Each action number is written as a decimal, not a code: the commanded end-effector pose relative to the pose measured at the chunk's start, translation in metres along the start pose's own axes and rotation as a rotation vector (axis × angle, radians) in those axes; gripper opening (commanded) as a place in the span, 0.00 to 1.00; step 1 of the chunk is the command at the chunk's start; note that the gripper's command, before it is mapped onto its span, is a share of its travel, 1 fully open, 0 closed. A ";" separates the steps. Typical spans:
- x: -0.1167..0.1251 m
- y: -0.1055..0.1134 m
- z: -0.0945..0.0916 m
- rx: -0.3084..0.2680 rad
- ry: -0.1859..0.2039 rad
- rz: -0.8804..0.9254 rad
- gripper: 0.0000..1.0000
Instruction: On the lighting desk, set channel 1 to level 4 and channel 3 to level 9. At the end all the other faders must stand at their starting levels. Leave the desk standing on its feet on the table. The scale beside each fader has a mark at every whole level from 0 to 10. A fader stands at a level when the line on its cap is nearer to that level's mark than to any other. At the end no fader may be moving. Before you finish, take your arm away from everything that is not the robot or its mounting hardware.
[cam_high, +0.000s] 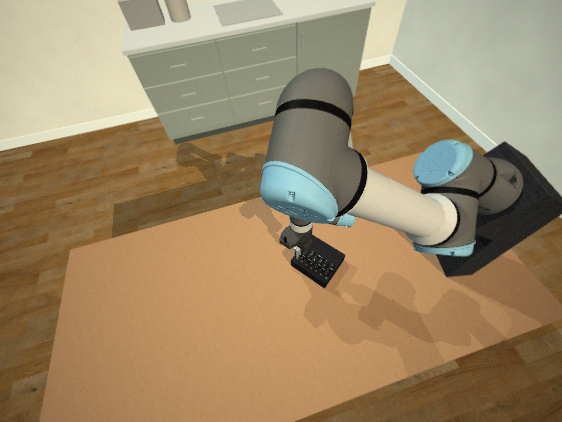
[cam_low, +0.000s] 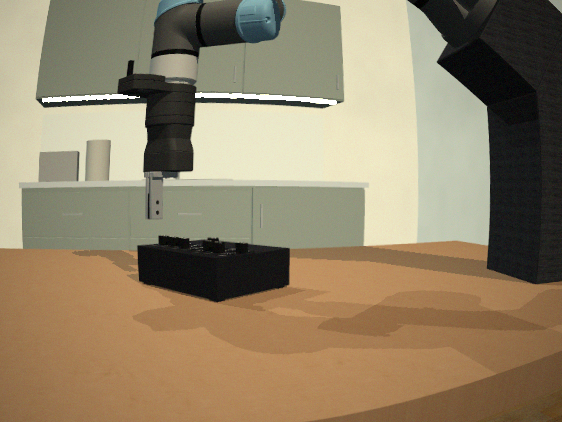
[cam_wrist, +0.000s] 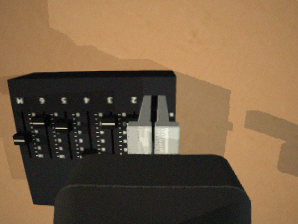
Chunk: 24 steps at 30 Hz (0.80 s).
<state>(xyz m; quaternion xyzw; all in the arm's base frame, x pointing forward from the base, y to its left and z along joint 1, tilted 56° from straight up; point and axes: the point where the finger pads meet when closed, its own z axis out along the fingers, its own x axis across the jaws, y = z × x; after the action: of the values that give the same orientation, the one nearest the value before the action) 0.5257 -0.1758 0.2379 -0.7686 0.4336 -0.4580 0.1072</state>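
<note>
The lighting desk (cam_high: 318, 262) is a small black box standing on its feet on the tan table; it also shows in the exterior view (cam_low: 214, 270) and in the wrist view (cam_wrist: 93, 132). Several faders with white-lined caps and scales run along its top. My gripper (cam_low: 154, 215) is shut and empty, fingers pressed together, hovering a little above the desk's left end. In the wrist view the shut fingers (cam_wrist: 154, 135) cover the rightmost channel, so that fader's cap is hidden. In the top view the gripper (cam_high: 298, 252) is at the desk's far-left corner.
The arm's dark base block (cam_high: 505, 215) stands at the table's right edge. A grey cabinet (cam_high: 240, 70) with items on top stands beyond the table. The arm's gripper hangs over the desk and hides part of it in the top view.
</note>
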 end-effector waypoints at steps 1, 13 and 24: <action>0.002 -0.002 0.003 0.002 0.004 -0.003 0.00; 0.002 -0.002 0.011 0.002 0.004 -0.003 0.00; 0.003 -0.002 0.016 0.002 0.004 -0.003 0.00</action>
<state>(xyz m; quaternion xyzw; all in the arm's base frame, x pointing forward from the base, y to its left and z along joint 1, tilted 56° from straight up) 0.5368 -0.1793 0.2302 -0.7687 0.4336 -0.4578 0.1072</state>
